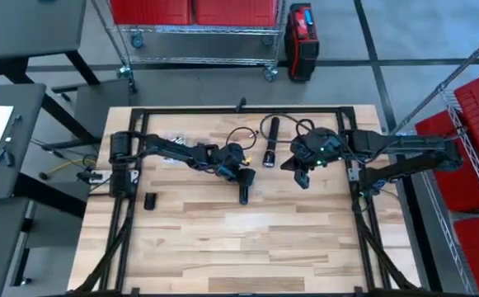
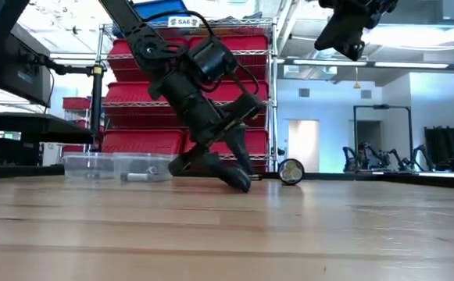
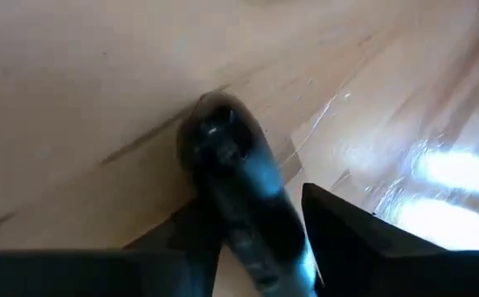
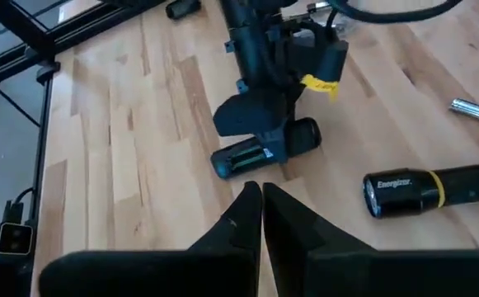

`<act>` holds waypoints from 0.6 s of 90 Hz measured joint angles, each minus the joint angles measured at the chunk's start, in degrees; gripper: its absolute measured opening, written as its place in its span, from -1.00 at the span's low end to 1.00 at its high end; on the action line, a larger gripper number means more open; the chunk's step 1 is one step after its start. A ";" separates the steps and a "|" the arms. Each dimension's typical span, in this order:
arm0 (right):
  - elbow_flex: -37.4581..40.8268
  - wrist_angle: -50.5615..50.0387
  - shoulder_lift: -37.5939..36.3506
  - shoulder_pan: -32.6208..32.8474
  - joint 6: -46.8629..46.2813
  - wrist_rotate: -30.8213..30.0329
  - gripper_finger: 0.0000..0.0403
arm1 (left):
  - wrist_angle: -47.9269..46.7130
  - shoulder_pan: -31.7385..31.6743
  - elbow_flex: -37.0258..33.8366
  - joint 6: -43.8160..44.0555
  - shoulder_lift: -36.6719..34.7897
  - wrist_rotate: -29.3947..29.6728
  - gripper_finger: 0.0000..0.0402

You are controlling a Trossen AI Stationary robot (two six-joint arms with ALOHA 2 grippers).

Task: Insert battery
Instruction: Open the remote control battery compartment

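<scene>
While the left hand [image 1: 241, 183] presses down at the middle of the counter [image 1: 247, 247], its fingers are closed around a dark cylindrical flashlight body [image 4: 260, 150] that lies flat on the wood, one rounded end poking out past the fingers in the left wrist view. A loose battery [image 4: 476, 110] lies apart on the boards, just beyond a black Energizer flashlight [image 4: 437, 190] with a yellow band, which rests on its side toward the back of the counter. A small black cap [image 1: 150, 200] sits alone on the left side of the counter. The right hand [image 4: 261, 198] hangs in the air above the wood, near the Energizer flashlight, with its fingers pressed together and gripping nothing. Clear plastic containers [image 2: 117, 166] stand at the far edge in the low view; one holds a small pale cylinder, too small to identify.
</scene>
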State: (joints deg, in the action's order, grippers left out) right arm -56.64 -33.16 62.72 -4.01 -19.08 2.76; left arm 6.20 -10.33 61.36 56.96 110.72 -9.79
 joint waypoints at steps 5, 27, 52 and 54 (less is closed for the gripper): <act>0.00 -0.01 0.00 0.00 0.03 0.00 -0.98 | 0.00 -0.45 0.00 -0.14 0.00 -1.40 -0.24; -0.04 -0.12 0.00 0.00 0.07 0.00 -0.98 | -5.32 -1.26 0.02 -0.65 -1.18 -1.98 -0.22; -0.07 -1.50 0.00 0.02 0.44 0.00 -0.98 | -7.56 -1.41 0.56 -5.82 -2.97 -1.83 -0.22; -0.07 -1.54 0.00 0.02 0.51 0.00 -0.98 | -7.17 -1.41 0.60 -6.08 -2.95 -1.72 -0.22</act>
State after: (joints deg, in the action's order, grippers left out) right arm -56.71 -34.70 62.72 -3.99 -18.57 2.76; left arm -0.98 -11.75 61.97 50.89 107.77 -11.52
